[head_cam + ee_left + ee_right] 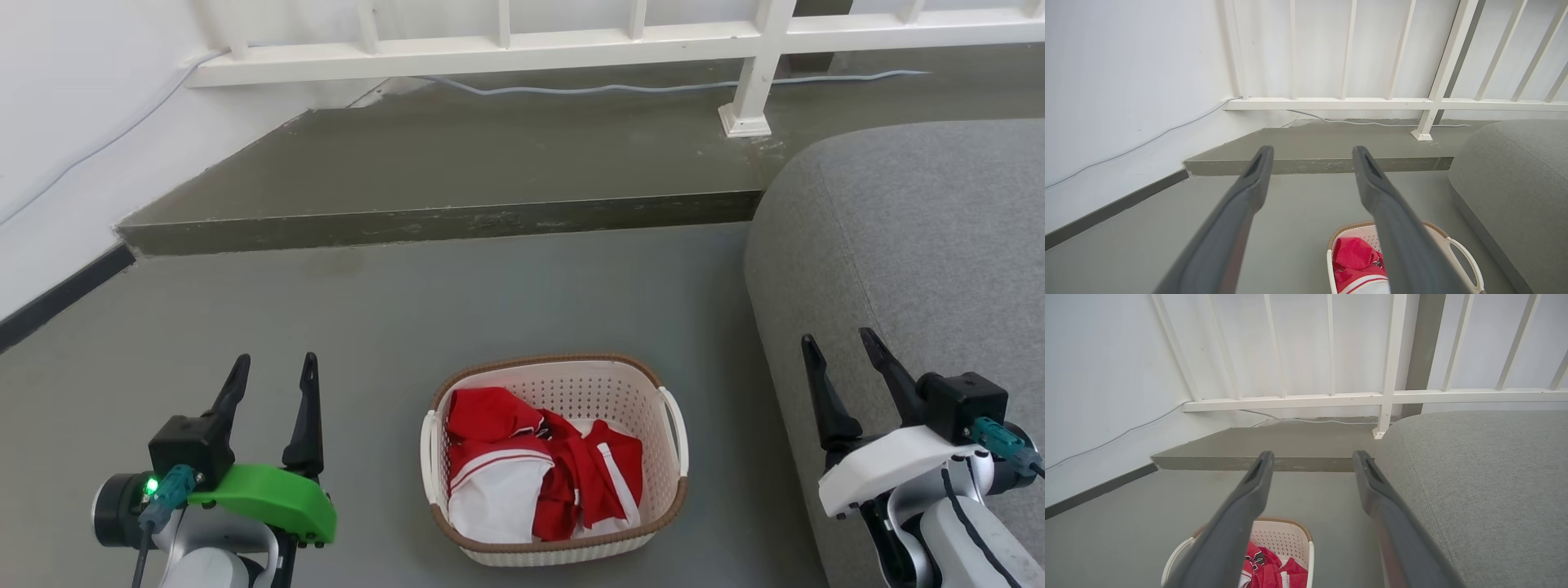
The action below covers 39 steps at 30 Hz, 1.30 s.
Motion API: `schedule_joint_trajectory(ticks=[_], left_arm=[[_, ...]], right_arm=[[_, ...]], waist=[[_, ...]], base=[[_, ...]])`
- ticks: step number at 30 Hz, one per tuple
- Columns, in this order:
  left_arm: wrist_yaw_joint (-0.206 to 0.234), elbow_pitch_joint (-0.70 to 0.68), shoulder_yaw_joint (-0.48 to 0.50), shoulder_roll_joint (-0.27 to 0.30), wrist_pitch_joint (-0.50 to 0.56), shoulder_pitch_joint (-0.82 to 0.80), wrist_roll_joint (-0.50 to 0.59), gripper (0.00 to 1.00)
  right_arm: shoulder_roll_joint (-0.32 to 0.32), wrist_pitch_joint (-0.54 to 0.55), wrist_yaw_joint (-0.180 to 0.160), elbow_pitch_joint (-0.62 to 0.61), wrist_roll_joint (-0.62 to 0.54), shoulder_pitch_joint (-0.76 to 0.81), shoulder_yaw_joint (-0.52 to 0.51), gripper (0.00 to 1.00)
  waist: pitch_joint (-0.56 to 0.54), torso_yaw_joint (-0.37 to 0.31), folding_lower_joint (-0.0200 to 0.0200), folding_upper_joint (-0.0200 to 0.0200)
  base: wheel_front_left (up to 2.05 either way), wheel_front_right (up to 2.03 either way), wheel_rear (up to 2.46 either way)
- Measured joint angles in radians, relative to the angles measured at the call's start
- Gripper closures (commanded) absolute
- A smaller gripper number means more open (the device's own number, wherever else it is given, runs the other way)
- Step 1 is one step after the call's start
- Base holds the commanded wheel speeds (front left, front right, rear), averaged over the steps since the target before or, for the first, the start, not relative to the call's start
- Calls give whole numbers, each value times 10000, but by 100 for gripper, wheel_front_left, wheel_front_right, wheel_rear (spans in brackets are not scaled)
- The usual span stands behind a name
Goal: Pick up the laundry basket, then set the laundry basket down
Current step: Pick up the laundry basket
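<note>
The laundry basket (571, 384) stands on the grey floor at the lower middle of the head view, cream-white with a brown rim and white side handles, holding red and white clothes (539, 478). My left gripper (273, 367) hangs open to the basket's left, well apart from it. On the other side my right gripper (841, 343) is open too, in front of the grey couch. The basket (1453, 245) lies low and right in the left wrist view, behind one finger (1392, 212). In the right wrist view the basket (1286, 539) sits at the bottom left, partly behind a finger (1241, 514).
A grey couch (922, 245) fills the right side, close to the basket. A raised step (441, 220) crosses the floor behind, with a white railing (506, 49) and a cable (653, 86) on it. A white wall (65, 147) closes the left.
</note>
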Motion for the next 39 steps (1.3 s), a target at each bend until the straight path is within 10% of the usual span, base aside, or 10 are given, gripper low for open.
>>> schedule_joint_trajectory(ticks=[39], left_arm=[[67,-255,-171,-349,357,-2136,410,0]], right_arm=[[-10,255,117,100,35,-2499,-94,0]], waist=[[3530,-108,0,0]], base=[[0,0,0]])
